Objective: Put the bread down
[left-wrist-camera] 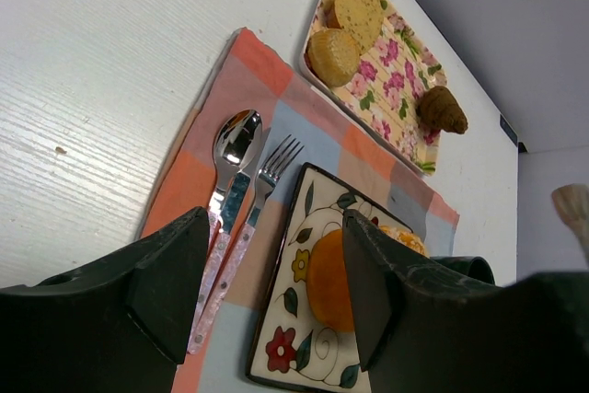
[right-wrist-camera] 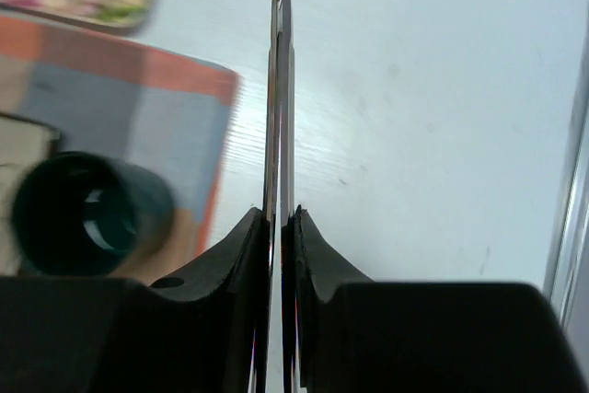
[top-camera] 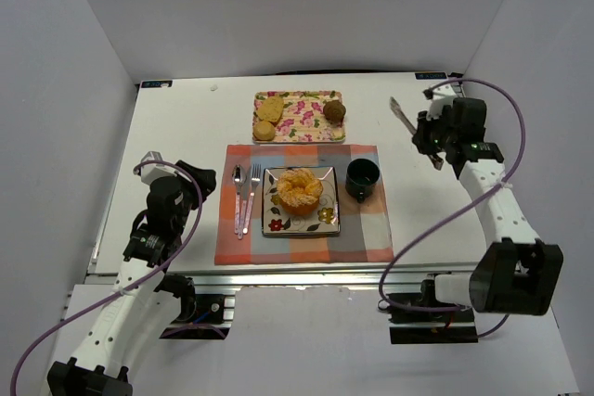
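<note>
Fingers [left-wrist-camera: 166,292] on the left gripper [left-wrist-camera: 276,227] were spread wide with nothing between them, sitting off the left edge of the checkered placemat [top-camera: 357,243]. Right gripper [right-wrist-camera: 281,227] was pinched tight on a pair of metal tongs, up over bare table to the right of the dark cup [top-camera: 362,178]. The bread [top-camera: 299,189] sat on the flowery square plate [top-camera: 325,225], with the cup just right of it and the spoon [top-camera: 238,180] and fork [top-camera: 253,178] to the left.
</note>
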### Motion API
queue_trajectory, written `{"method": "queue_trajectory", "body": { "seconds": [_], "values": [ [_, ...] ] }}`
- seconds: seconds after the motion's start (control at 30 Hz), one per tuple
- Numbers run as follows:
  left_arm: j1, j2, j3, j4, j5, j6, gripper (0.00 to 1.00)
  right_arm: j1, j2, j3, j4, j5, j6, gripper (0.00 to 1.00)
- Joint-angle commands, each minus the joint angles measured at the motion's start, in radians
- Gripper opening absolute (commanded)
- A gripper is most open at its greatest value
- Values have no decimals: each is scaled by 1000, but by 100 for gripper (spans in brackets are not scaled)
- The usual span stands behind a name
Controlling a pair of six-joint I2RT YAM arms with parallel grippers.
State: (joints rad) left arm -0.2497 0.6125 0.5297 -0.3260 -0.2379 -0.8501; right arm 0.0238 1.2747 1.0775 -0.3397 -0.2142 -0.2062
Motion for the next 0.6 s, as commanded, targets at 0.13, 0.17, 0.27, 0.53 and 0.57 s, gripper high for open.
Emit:
{"method": "queue_trajectory", "body": {
  "seconds": [0.13,0.17,0.27,0.53,0.57],
  "values": [
    [4,6,3,15,8,13,69,-177,127,-138,205,107,126,0],
    [4,7,4,13,8,16,69,-189,140,-142,221,107,131,0],
    [6,18,7,13,8,17,69,-234,198,-142,252,108,163,0],
    [4,50,12,33,12,17,69,-243,291,-203,320,79,130,15],
    [6,55,15,33,14,19,69,-243,313,-208,317,61,114,19]
  ]
}}
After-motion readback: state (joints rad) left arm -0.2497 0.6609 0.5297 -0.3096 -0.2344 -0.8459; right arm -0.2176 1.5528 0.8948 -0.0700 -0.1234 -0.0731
